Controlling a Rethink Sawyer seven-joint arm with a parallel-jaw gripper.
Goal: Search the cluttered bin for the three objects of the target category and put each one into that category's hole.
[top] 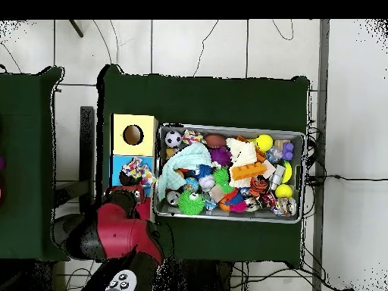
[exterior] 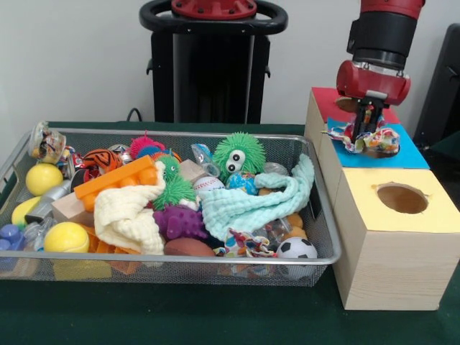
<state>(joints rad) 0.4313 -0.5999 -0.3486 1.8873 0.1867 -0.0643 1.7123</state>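
Near: yellow-faced box, its round hole [exterior: 402, 198] facing up, uncovered; one heart-printed cloth [exterior: 244, 243] crumpled at the wire bin's [exterior: 180, 261] near rim beside a toy soccer ball [exterior: 296, 249]. Far: arm slants down, gripper [exterior: 368, 126] pinching a second heart-printed cloth [exterior: 368, 140], bunched on the blue-faced box [exterior: 402, 154]. Overhead alone shows the arm's red elbow [top: 121, 231]; the gripped cloth has no clear long axis.

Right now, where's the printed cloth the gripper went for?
Front view, right side: the printed cloth hangs at the gripper over the blue-faced box, short of the yellow hole.
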